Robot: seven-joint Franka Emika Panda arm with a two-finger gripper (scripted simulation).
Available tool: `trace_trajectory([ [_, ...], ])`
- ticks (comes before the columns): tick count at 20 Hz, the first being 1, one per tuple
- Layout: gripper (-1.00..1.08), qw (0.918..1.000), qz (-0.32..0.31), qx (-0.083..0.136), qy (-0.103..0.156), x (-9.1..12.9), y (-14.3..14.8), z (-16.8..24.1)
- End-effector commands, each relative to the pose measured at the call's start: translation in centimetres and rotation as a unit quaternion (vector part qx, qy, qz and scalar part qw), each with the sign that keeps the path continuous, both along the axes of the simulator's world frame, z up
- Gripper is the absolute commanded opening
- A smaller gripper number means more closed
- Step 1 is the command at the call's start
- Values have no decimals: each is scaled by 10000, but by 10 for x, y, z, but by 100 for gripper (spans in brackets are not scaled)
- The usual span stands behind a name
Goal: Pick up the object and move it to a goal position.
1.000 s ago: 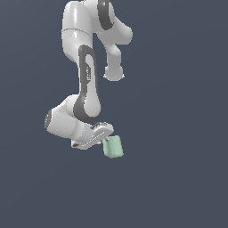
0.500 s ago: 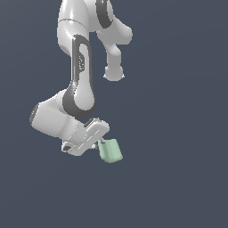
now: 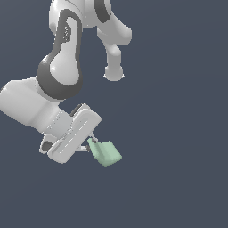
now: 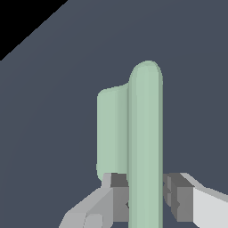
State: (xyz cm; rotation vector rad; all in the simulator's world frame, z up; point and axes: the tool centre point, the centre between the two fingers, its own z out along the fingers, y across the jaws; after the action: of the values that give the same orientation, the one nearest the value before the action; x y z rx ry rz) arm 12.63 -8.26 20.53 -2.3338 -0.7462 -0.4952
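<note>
In the exterior view the white arm [image 3: 60, 75] bends down to its wrist, and the gripper [image 3: 90, 143] sits at that wrist's lower right end. It is clenched on the mint-green object [image 3: 106, 153], which juts out just right of the gripper; in the wrist view its grey pads [image 4: 119, 196] press both sides of the object [image 4: 144, 142]
</note>
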Motion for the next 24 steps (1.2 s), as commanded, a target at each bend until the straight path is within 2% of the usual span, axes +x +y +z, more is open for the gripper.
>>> trace_trajectory([
  [1,-100,9990,189,13,-409,7,-4,26],
  [6,-100,9917,542,46,-1169,14,-11,77],
  [12,-100,9749,938,84,-2019,14,-19,135],
  [18,-100,9509,1305,124,-2804,4,-26,189],
  [24,-100,9212,1642,168,-3524,-12,-35,237],
])
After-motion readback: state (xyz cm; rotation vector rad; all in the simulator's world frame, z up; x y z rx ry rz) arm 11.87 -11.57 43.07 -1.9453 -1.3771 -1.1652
